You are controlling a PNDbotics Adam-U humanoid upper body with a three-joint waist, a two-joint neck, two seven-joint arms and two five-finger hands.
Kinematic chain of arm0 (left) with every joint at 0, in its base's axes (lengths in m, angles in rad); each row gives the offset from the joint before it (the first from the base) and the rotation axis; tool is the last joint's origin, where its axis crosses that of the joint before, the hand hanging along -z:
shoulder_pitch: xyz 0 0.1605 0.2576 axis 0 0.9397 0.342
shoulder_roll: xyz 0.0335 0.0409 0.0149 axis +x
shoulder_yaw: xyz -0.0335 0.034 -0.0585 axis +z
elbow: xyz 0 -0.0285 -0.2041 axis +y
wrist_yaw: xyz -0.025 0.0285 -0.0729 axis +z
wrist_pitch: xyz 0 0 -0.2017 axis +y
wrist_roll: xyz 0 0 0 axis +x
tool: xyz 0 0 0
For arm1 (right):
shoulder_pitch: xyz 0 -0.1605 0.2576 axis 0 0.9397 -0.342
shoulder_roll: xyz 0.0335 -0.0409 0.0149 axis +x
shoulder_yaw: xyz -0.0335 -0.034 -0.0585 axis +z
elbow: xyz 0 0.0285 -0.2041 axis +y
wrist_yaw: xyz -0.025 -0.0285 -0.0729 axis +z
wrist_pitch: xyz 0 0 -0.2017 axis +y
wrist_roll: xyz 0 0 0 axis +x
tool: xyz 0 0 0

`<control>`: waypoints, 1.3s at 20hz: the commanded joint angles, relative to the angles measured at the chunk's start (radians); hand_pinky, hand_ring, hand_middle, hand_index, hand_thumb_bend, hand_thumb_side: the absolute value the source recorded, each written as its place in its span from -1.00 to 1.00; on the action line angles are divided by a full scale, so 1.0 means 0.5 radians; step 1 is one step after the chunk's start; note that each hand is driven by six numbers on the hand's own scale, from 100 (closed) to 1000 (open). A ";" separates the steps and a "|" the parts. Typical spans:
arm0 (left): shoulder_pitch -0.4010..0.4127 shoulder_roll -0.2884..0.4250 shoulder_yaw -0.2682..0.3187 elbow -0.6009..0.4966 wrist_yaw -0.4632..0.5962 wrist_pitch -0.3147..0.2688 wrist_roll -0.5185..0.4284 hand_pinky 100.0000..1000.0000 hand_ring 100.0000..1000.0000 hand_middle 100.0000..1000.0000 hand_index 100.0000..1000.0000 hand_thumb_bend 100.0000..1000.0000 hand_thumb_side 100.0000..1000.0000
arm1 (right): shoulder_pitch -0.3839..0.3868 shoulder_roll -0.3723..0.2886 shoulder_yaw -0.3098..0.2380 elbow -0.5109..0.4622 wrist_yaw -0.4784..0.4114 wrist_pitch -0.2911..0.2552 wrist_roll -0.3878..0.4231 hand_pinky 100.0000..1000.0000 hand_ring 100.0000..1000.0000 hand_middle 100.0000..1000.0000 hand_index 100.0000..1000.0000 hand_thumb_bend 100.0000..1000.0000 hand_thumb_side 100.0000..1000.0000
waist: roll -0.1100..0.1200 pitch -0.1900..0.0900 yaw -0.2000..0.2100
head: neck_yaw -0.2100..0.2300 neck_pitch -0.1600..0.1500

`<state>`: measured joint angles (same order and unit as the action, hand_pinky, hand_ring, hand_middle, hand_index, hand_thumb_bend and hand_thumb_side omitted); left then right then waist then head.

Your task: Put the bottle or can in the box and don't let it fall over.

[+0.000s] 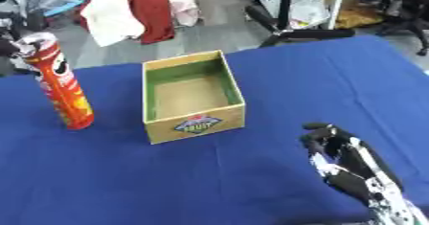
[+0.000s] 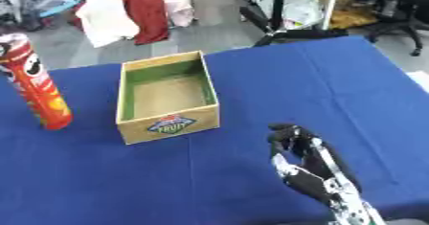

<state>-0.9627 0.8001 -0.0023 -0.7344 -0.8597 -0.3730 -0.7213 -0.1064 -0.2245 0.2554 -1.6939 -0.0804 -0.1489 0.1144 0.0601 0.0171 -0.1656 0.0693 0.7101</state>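
A tall red chip can (image 1: 63,86) with a silvery lid stands upright on the blue table (image 1: 318,85) at the far left. To its right sits an open cardboard box (image 1: 192,95) with green inner walls, a bare floor and a fruit label on its front; nothing lies in it. A dark shape (image 1: 7,48) at the left edge meets the can's top; it may be my left hand, but too little of it shows. My right hand (image 1: 346,158) rests at the lower right, fingers curled toward the thumb, well away from the box and the can.
Beyond the table's far edge are hanging red and white clothes (image 1: 138,6), a metal rack (image 1: 306,4) and chair legs on a grey floor. Blue cloth stretches between the box and my right hand.
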 commanded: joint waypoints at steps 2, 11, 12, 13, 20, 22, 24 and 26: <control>-0.034 0.055 0.016 -0.020 0.004 -0.007 0.023 0.42 0.79 1.00 1.00 -1.00 0.56 | -0.029 -0.012 -0.011 -0.018 0.005 -0.001 0.004 0.46 0.41 0.49 0.20 -1.00 -0.90 | -0.001 -0.017 0.001 | -0.001 -0.012; -0.019 0.012 0.002 0.008 -0.032 -0.007 0.062 0.48 0.86 1.00 1.00 -1.00 0.72 | -0.038 -0.010 -0.010 -0.021 0.000 -0.002 0.005 0.46 0.41 0.49 0.20 -1.00 -0.89 | -0.003 -0.003 -0.012 | -0.006 -0.015; -0.018 0.007 0.001 0.010 -0.037 -0.008 0.072 0.49 0.86 1.00 1.00 -1.00 0.74 | -0.039 -0.009 -0.009 -0.022 0.000 -0.002 0.006 0.46 0.41 0.49 0.20 -1.00 -0.89 | -0.003 -0.001 -0.014 | -0.006 -0.016; -0.017 0.001 0.000 0.012 -0.041 -0.008 0.084 0.49 0.86 1.00 1.00 -1.00 0.76 | -0.040 -0.009 -0.009 -0.022 0.000 -0.002 0.006 0.46 0.41 0.49 0.20 -1.00 -0.89 | -0.003 0.002 -0.015 | -0.007 -0.016; -0.019 -0.016 -0.011 0.022 -0.062 -0.016 0.113 0.49 0.84 1.00 1.00 -1.00 0.87 | -0.045 -0.006 -0.009 -0.024 -0.004 -0.001 0.006 0.46 0.41 0.49 0.20 -1.00 -0.89 | -0.005 0.010 -0.024 | -0.006 -0.012; -0.024 -0.008 -0.007 0.017 -0.062 -0.016 0.114 0.48 0.82 1.00 1.00 -1.00 0.75 | -0.043 -0.007 -0.009 -0.023 -0.004 -0.001 0.005 0.46 0.41 0.49 0.20 -1.00 -0.89 | -0.003 0.007 -0.022 | -0.004 -0.010; -0.029 0.001 -0.001 0.011 -0.058 -0.014 0.119 0.48 0.82 1.00 1.00 -1.00 0.72 | -0.040 -0.007 -0.008 -0.022 -0.003 -0.001 0.006 0.46 0.41 0.49 0.20 -1.00 -0.89 | -0.002 0.002 -0.019 | -0.004 -0.009; -0.032 0.008 0.004 0.004 -0.050 -0.008 0.138 0.48 0.82 1.00 1.00 -1.00 0.71 | -0.038 -0.007 -0.008 -0.021 -0.001 -0.001 0.007 0.46 0.41 0.49 0.20 -1.00 -0.89 | -0.001 -0.003 -0.015 | -0.004 -0.011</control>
<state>-0.9666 0.7753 -0.0023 -0.7235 -0.8790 -0.3783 -0.6576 -0.1144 -0.2243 0.2535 -1.6939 -0.0804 -0.1486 0.1146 0.0609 0.0255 -0.1744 0.0681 0.7101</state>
